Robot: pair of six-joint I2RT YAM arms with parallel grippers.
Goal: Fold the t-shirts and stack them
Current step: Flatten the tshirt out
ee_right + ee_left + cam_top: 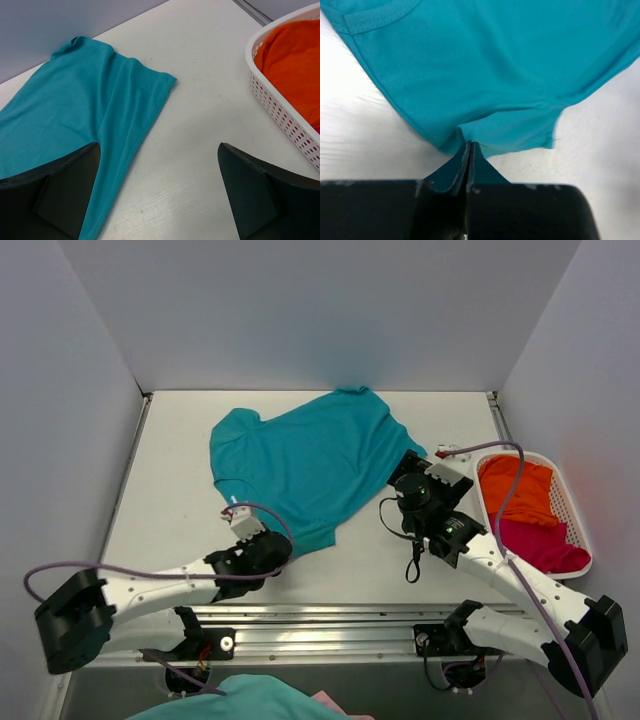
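Observation:
The teal t-shirt [305,465] lies spread on the white table, mid-back. My left gripper [278,543] is at its near edge, shut on a pinch of the teal cloth; in the left wrist view the jaws [469,146] are pressed together with the teal shirt [485,75] bunching from them. My right gripper [410,468] is open and empty at the shirt's right edge; in the right wrist view it [157,146] is over bare table, with the teal shirt [75,105] under its left finger. The orange shirt [520,490] and magenta shirt [545,545] lie in the basket.
A white lattice basket [583,540] stands at the right edge of the table, close to my right arm; it also shows in the right wrist view [270,95]. White walls close the back and sides. Some teal and pink cloth [250,698] shows below the table's near edge.

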